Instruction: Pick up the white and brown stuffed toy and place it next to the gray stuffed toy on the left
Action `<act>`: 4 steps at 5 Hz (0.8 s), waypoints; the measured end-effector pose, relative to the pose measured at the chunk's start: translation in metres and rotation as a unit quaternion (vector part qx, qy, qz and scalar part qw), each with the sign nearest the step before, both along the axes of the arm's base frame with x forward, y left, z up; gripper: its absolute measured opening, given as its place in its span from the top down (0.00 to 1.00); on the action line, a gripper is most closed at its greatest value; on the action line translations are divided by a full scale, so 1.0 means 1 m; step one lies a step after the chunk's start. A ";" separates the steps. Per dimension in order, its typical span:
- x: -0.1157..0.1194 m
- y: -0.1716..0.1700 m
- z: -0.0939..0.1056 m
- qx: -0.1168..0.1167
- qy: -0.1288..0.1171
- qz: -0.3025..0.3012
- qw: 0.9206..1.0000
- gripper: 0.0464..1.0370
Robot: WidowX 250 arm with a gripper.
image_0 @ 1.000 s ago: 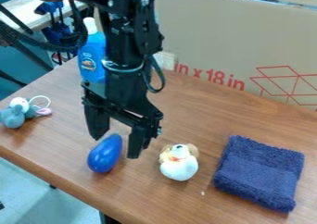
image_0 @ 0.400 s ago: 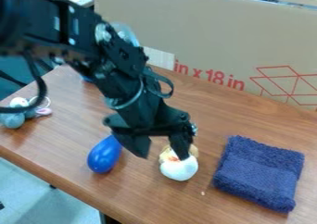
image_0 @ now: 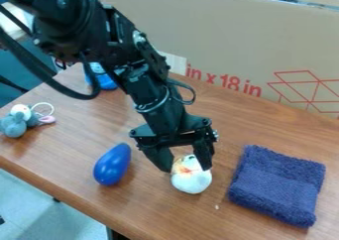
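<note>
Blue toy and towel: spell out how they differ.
The blue toy is smooth and glossy; the towel is fuzzy and matte. The toy is rounded with one tapering end, the towel folded into a flat, roughly square pad. The toy is bright blue and smaller, the towel navy and larger. Both lie on the table.

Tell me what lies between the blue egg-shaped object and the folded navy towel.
A small white plush toy lies between the blue object and the towel in the camera view, the open gripper at its top.
</note>
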State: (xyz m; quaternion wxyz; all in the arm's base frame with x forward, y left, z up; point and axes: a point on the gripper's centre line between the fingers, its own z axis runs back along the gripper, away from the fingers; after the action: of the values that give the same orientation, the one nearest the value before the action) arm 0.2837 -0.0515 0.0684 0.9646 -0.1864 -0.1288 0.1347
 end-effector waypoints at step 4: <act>0.023 -0.010 -0.042 0.021 0.051 -0.010 0.998 0.03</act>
State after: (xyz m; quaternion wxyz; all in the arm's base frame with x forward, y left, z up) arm 0.3070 -0.0613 0.0268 0.9751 -0.1597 -0.0800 0.1317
